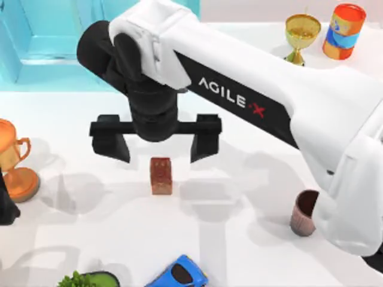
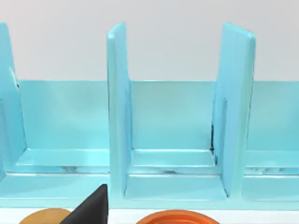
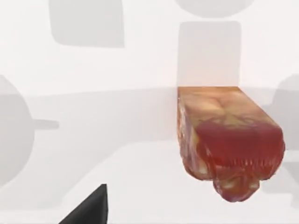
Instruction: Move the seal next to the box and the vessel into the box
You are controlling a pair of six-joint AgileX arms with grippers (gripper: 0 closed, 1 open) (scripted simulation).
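Right gripper (image 1: 157,146), jaws spread wide and empty, hovers just above upright mottled reddish-brown seal (image 1: 161,176), straddling it.

The one readable marking is the brand name "AGILE·X" (image 1: 231,94), in white capitals with a red X, printed on the black band of the right arm (image 1: 287,101) that reaches across the table above the seal (image 1: 161,176). The orange-and-blue can (image 1: 343,31), far off beyond that arm, carries a label too small to read.
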